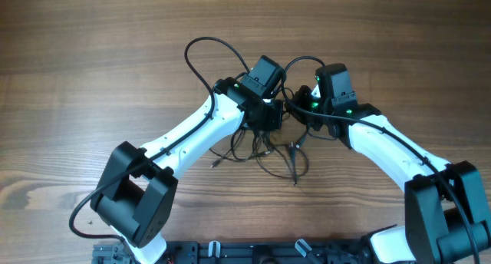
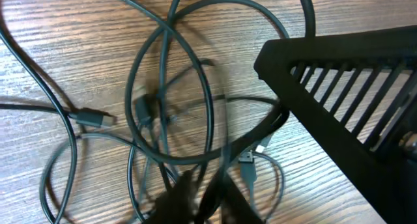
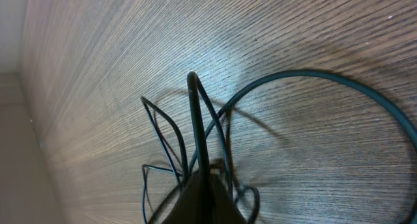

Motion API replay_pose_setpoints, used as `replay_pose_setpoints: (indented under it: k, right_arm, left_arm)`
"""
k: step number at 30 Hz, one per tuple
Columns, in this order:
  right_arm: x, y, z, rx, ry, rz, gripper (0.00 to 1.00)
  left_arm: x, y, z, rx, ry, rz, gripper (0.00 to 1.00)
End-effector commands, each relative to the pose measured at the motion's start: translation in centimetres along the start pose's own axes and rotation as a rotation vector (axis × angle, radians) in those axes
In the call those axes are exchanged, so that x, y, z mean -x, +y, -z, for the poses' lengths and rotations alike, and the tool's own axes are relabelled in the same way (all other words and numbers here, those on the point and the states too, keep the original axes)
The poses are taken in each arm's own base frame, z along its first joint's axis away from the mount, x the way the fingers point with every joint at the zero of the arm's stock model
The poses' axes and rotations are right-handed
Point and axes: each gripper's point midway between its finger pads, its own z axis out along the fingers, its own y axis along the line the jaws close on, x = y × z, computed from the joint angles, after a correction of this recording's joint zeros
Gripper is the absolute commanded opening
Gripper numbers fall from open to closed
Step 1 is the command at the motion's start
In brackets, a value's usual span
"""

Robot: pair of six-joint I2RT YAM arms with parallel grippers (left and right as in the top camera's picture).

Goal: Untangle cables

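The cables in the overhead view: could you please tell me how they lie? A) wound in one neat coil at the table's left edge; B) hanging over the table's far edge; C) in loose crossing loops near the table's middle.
C: the cables spread in loose crossing loops on the table near its middle, where the left arm and the right arm meet.

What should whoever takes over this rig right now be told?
Left gripper: low over the tangle, blurred in its wrist view; the jaws are almost shut; whether they are still closing is unclear.
Right gripper: jaws look shut on the thin black cords with small silvery plugs, with strands running out from them.
Cords: one heap of crossed loops on the brown wooden table, under both grippers.
Done: no cord is separated yet.
Left: pull each cord free and lay them apart.
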Motion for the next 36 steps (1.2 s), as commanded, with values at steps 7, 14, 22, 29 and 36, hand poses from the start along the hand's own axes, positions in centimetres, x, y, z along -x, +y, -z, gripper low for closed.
replay_pose_setpoints:
  k: [7,14,22,29,36]
  right_arm:
    - [0.4,-1.8,0.0,-0.057,0.007,-0.025,0.04]
    - [2.0,-7.5,1.6,-0.250,-0.041,-0.134,0.04]
    - [5.8,-15.6,6.1,-0.394,-0.111,-0.345,0.04]
    - [9.3,-18.1,9.5,-0.222,-0.128,-0.388,0.04]
    - [12.8,-19.5,15.7,-0.089,-0.288,-0.413,0.04]
  left_arm:
    - [1.4,7.6,1.0,0.136,0.020,0.165,0.04]
    - [1.8,12.4,2.2,0.202,0.033,0.282,0.04]
    - [1.7,17.1,3.6,0.238,0.052,0.388,0.04]
    - [2.1,21.4,5.6,0.255,0.026,0.459,0.04]
    - [3.0,26.2,11.7,0.259,-0.134,0.604,0.04]
